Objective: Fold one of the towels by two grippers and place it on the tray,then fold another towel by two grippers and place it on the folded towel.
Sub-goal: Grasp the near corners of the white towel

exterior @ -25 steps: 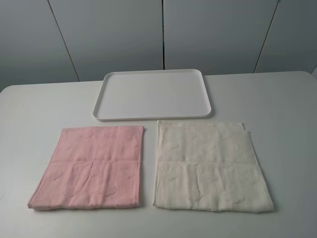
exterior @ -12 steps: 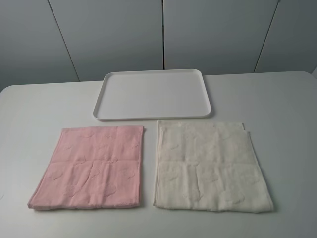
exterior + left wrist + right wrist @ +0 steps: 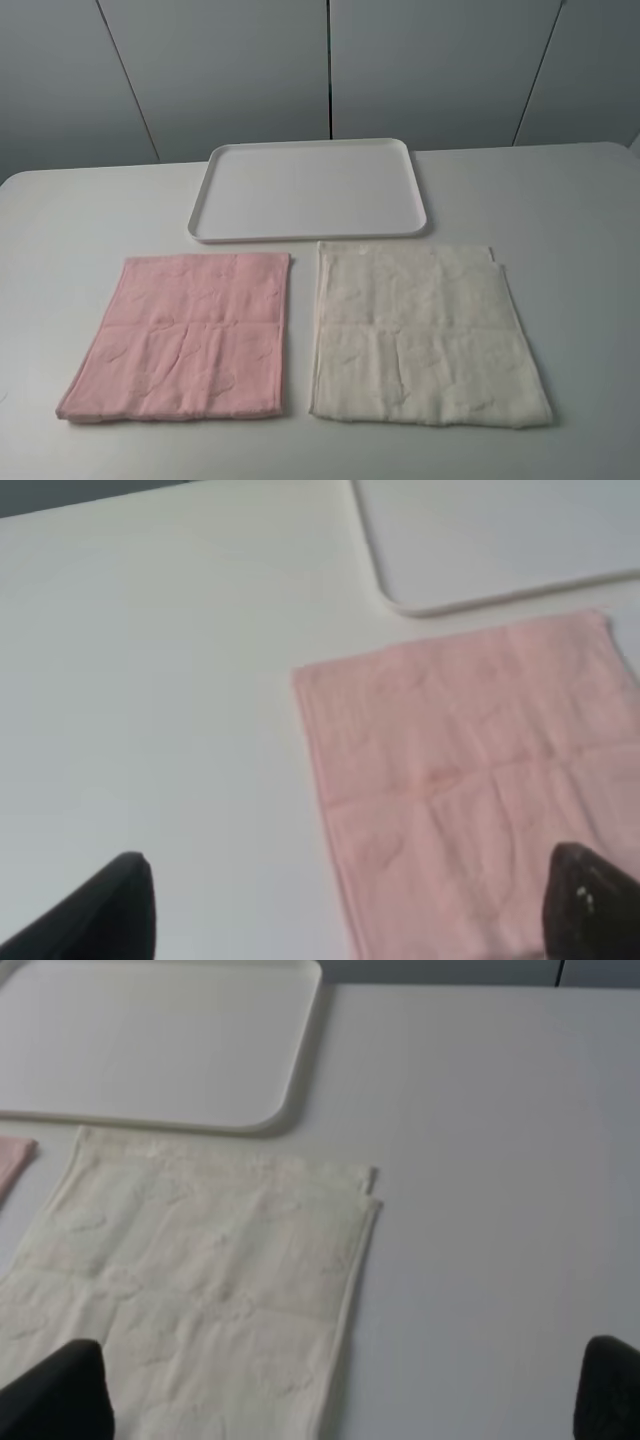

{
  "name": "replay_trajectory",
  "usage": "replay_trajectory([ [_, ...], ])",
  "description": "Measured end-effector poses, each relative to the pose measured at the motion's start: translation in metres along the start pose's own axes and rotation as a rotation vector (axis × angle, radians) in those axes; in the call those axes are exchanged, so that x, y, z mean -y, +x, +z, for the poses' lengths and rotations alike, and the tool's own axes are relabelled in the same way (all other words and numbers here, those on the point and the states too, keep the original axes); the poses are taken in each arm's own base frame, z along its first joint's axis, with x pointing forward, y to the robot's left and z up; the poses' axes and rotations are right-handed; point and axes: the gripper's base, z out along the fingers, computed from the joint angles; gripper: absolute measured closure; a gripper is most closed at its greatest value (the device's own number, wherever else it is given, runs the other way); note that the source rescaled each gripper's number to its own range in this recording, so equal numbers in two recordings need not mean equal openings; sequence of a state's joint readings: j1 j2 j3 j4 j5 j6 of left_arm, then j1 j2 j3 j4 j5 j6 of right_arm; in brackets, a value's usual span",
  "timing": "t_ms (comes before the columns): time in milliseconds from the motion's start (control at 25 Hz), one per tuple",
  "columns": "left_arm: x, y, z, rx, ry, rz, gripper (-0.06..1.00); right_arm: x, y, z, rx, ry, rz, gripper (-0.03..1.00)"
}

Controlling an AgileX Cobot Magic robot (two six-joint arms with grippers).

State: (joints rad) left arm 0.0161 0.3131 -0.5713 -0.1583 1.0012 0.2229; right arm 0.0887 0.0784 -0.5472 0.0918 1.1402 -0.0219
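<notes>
Slippage looms: left gripper (image 3: 345,905) and right gripper (image 3: 340,1390) gape empty; the cream towel (image 3: 425,340), right of frame centre, has a layered corner that may split when pinched.

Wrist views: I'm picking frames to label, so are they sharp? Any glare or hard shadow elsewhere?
Left wrist view: soft, embossing on the pink towel barely shows. Right wrist view: slightly crisper, the pattern on the cream towel reads. Exterior high view: even light, no glare on the tray, shadows faint.
</notes>
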Motion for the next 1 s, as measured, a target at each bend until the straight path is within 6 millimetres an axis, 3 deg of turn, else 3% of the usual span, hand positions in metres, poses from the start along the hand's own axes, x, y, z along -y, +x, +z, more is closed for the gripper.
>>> replay_trajectory([
  [240,0.006,-0.021,0.035,-0.077,0.165,0.058,-0.04,-0.003,-0.022,0.011,-0.054,-0.041,0.002,-0.03],
  [640,0.021,-0.045,0.086,-0.097,0.435,0.16,-0.04,-0.003,-0.041,0.05,-0.242,-0.088,-0.096,-0.03],
  [1000,0.066,-0.062,0.125,-0.151,0.574,0.401,-0.04,-0.005,-0.046,0.072,-0.344,-0.144,-0.182,-0.03],
])
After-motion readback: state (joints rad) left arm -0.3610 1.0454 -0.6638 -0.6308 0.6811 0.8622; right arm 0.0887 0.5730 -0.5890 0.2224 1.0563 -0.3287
